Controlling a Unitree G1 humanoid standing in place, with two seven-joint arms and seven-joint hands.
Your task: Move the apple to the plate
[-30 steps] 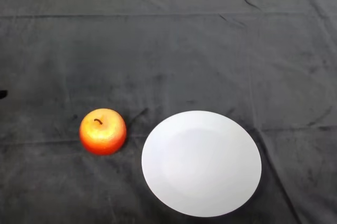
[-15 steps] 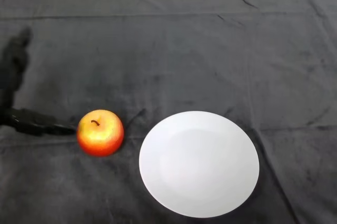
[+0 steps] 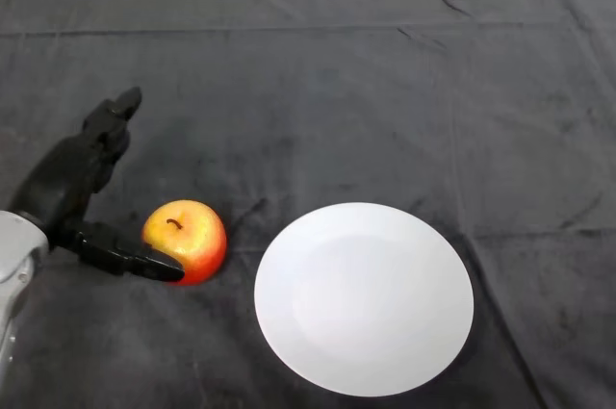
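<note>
A red and yellow apple (image 3: 188, 235) with a short stem sits upright on the dark cloth, left of centre. A white round plate (image 3: 364, 297) lies empty just to its right, a small gap apart. My left hand (image 3: 67, 183) is open at the left of the apple. Its thumb (image 3: 125, 254) reaches along the apple's near left side and overlaps its lower edge. Its fingers (image 3: 111, 120) stretch straight toward the far side, apart from the apple.
The table is covered by a dark creased cloth (image 3: 385, 91), with its far edge along the top of the view. My silver-grey forearm (image 3: 14, 279) comes in at the lower left.
My left hand has come in from the left edge and moved right to the apple, with the thumb now against its near left side. The apple and plate have not moved.
</note>
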